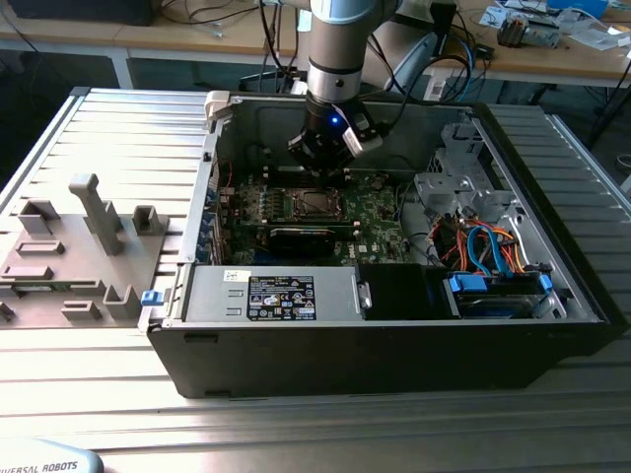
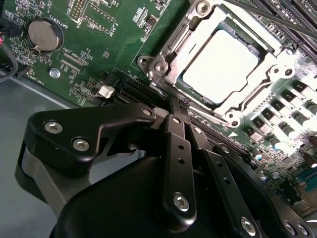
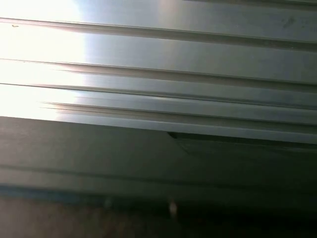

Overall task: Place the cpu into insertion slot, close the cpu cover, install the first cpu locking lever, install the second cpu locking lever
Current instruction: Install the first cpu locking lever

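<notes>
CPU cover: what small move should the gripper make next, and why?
Probably ease the shut gripper onto the cpu cover's near edge to start latching it. In the second wrist view the cpu already sits seated, the cover lies flat over it, and the fingertips hang just beside that edge.

A lab or workshop: open computer case (image 1: 394, 325) on ribbed aluminium table (image 1: 296, 424), cluttered workbenches (image 1: 552, 49) behind

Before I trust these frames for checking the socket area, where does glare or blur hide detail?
In the second wrist view, glare washes the cpu top almost white, while the cpu cover around it stays readable. In the first wrist view, ribbed metal panels glare brightly and look soft. In the exterior view, the case interior sits dim beneath the gripper.
</notes>
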Controlling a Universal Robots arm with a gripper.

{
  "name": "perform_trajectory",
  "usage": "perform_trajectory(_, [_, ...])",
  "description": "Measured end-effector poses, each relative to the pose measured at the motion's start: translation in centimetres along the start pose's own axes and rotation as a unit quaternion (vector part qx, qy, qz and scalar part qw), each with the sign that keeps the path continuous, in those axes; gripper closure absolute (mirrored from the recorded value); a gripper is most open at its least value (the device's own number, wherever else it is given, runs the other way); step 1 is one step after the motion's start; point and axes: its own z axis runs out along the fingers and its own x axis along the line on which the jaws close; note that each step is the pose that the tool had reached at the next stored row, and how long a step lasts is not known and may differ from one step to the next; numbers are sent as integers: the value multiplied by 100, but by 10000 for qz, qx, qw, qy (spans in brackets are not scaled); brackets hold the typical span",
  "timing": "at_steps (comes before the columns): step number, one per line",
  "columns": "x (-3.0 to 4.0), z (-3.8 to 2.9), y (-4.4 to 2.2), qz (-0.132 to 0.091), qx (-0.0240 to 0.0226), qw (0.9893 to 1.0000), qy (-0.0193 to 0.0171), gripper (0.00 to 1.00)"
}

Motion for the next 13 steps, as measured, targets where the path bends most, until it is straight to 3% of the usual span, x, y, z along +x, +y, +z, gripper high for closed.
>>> perform_trajectory(13, [-20, 23, -38, -22, -4, 10000, 0, 89])
